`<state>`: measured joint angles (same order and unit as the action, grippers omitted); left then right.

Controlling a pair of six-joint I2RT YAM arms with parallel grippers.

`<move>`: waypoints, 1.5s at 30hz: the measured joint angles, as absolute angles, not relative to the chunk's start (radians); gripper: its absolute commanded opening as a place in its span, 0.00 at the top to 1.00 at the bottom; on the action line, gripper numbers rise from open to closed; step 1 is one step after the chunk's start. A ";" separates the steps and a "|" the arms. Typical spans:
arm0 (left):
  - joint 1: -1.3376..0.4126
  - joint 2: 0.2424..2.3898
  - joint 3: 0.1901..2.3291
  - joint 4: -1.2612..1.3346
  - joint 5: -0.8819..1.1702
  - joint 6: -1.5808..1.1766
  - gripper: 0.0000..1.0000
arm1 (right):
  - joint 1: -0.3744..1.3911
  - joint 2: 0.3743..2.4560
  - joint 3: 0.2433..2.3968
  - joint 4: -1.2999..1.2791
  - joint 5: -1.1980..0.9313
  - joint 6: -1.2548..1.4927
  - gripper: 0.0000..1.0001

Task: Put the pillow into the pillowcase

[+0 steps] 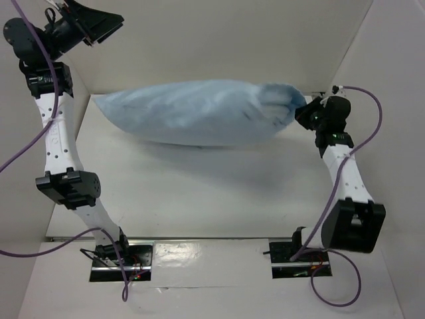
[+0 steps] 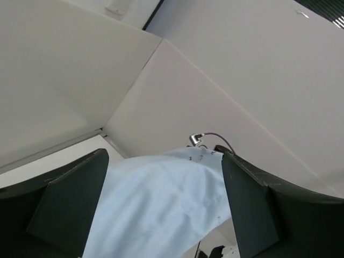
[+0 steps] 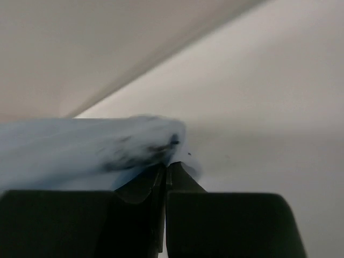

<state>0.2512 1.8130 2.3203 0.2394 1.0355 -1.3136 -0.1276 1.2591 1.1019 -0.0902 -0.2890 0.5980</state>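
Observation:
The light blue pillowcase (image 1: 199,111) is held up by its right end, plump and full, over the back of the table, long side left to right. No white pillow fabric shows; the pillow is hidden. My right gripper (image 1: 302,114) is at the case's bunched right end, jaws shut on a fold of the blue fabric (image 3: 134,148); it also shows in the right wrist view (image 3: 166,166). My left gripper (image 1: 106,30) is raised high at the far left, open and empty, well above the case's left end. In the left wrist view the gripper (image 2: 161,161) has the pillowcase (image 2: 156,204) far below, between its fingers.
White enclosure walls (image 1: 219,40) stand close behind and to both sides of the table (image 1: 199,193). The left arm's elbow (image 1: 66,186) sits at the left edge. The right arm's elbow (image 1: 352,226) is near the front right.

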 measured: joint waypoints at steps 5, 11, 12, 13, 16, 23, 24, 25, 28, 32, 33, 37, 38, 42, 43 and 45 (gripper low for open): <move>0.243 1.821 2.198 0.263 1.040 -1.312 0.14 | -0.135 1.509 1.115 -0.178 -0.231 0.575 1.00; 0.229 1.789 2.045 0.225 1.047 -1.253 0.14 | -0.036 1.692 1.254 -0.247 -0.234 0.514 1.00; 0.225 1.779 2.017 0.211 1.046 -1.231 0.14 | -0.017 1.700 1.274 -0.246 -0.237 0.506 1.00; 0.219 1.766 1.985 0.191 1.047 -1.213 0.14 | 0.004 1.705 1.291 -0.246 -0.239 0.501 1.00; 0.193 1.737 1.924 0.097 1.048 -1.124 0.14 | 0.062 1.708 1.325 -0.250 -0.232 0.483 0.88; 0.071 1.654 1.835 -0.306 0.949 -0.825 0.14 | 0.087 1.681 1.398 -0.389 -0.005 0.473 0.01; 0.041 1.635 1.820 -0.383 0.896 -0.771 0.14 | 0.064 1.663 1.397 -0.418 0.031 0.476 0.00; 0.004 1.614 1.803 -0.458 0.842 -0.719 0.15 | 0.036 1.644 1.396 -0.442 0.060 0.482 0.00; -0.106 1.544 1.723 -0.604 0.691 -0.608 0.21 | -0.067 1.566 1.379 -0.477 0.129 0.495 0.00; -0.244 1.438 1.528 -0.706 0.541 -0.548 0.22 | -0.115 1.473 1.379 -0.520 0.194 0.505 0.03; -0.268 1.414 1.476 -0.722 0.501 -0.547 0.22 | -0.111 1.450 1.374 -0.516 0.186 0.503 0.05; -0.347 1.332 1.315 -0.781 0.361 -0.558 0.21 | -0.071 1.338 1.308 -0.468 0.067 0.473 0.05; -0.363 1.309 1.283 -0.789 0.330 -0.562 0.22 | -0.046 1.322 1.301 -0.461 0.041 0.463 0.05; -0.393 1.246 1.185 -0.777 0.255 -0.606 0.23 | 0.135 1.346 1.285 -0.441 0.039 0.448 0.05; -0.394 1.240 1.151 -0.762 0.244 -0.615 0.25 | 0.188 1.349 1.244 -0.417 0.059 0.451 0.06; -0.393 1.251 1.103 -0.716 0.216 -0.647 0.27 | 0.294 1.346 1.111 -0.379 0.082 0.471 0.06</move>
<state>-0.3931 1.2514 1.1030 -0.7158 0.2161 -0.6468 0.2939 1.3457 1.1110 -0.3790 0.0822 0.4706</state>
